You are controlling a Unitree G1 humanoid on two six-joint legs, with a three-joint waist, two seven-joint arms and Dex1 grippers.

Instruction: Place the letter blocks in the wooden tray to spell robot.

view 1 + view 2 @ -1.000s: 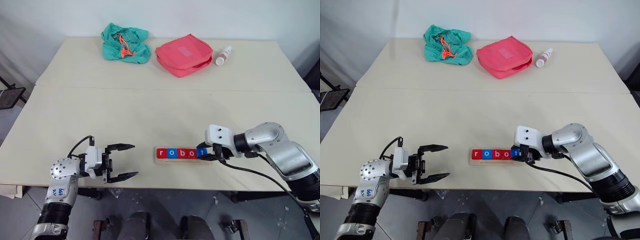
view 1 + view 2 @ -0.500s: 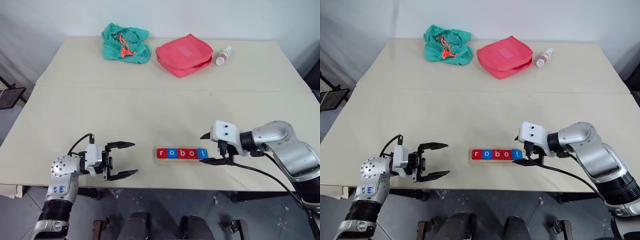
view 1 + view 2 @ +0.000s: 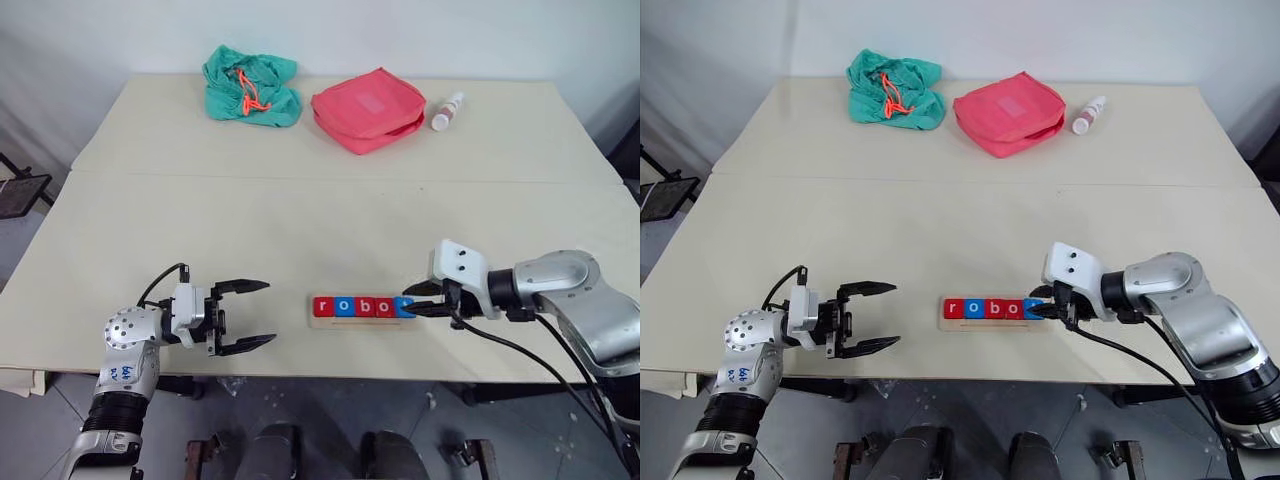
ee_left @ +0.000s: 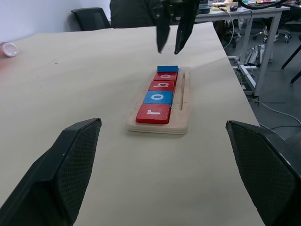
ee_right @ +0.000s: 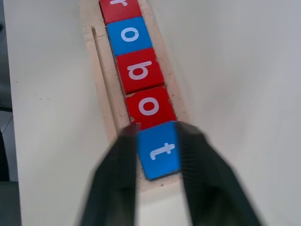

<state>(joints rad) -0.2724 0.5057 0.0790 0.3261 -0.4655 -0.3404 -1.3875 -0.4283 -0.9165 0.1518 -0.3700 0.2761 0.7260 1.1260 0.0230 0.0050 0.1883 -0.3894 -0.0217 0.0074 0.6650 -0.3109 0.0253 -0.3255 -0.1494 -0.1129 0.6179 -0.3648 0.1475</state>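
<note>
The tray (image 3: pixel 362 317) lay near the table's (image 3: pixel 300 220) front edge, holding five blocks (image 3: pixel 362 306) in a row that read r, o, b, o, t. From the head views the right gripper (image 3: pixel 412 305) sat at the row's right end, hiding part of the last block. The right wrist view showed more: the jaws partly open above the blue t block (image 5: pixel 159 148), not gripping it. The left gripper (image 3: pixel 256 315) hovered left of the tray, jaws wide open, empty.

Beige table (image 3: pixel 300 215), white wall (image 3: pixel 400 30)
</note>
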